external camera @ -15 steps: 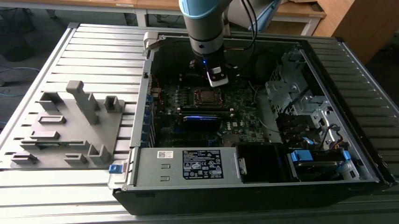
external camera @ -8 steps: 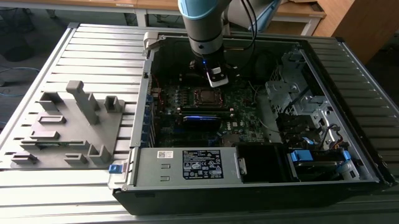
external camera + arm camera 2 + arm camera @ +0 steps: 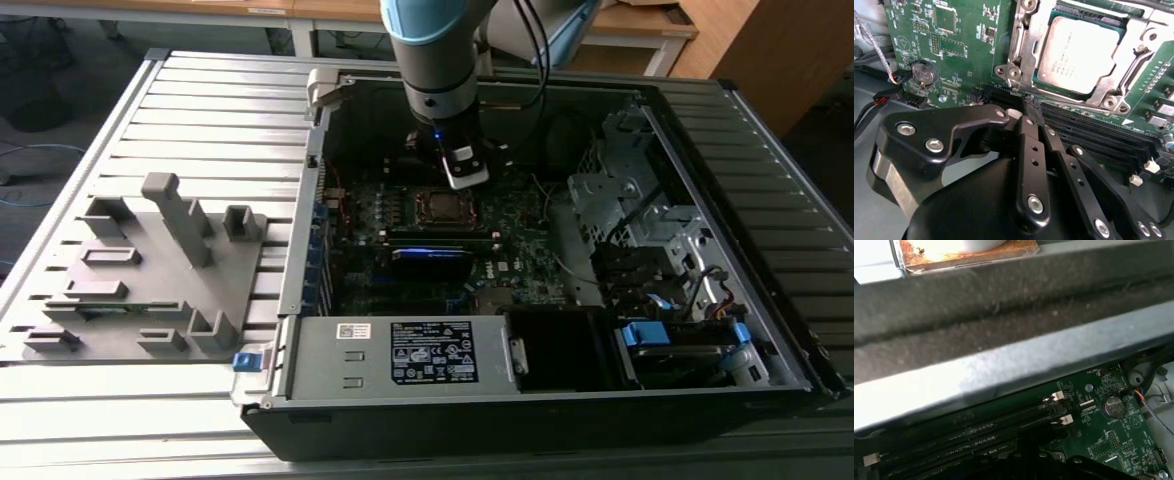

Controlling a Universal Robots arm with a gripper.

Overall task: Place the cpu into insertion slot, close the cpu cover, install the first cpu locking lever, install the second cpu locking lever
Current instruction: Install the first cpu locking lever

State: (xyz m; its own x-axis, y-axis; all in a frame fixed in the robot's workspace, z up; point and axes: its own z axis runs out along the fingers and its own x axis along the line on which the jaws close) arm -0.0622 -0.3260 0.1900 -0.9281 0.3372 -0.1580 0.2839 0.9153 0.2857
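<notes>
The cpu (image 3: 1079, 52) lies flat in the insertion slot (image 3: 1015, 73), its silvery face up. Around it the cpu cover (image 3: 1025, 42) is down, framing the chip. A thin metal locking lever (image 3: 1126, 70) runs along one side of the socket. My gripper (image 3: 1032, 107) is shut with nothing between its black fingers. Its tips hover over the memory slots just beside the socket's corner. In the exterior view the gripper (image 3: 461, 178) hangs inside the open computer case, slightly behind the insertion slot (image 3: 441, 207).
Long black memory slots (image 3: 1094, 132) run beside the socket, and a coin battery (image 3: 922, 73) sits near loose cables (image 3: 874, 107). The case wall (image 3: 1004, 365) is close to the wrist. A grey fixture (image 3: 147, 270) stands on the slatted table at the exterior view's left.
</notes>
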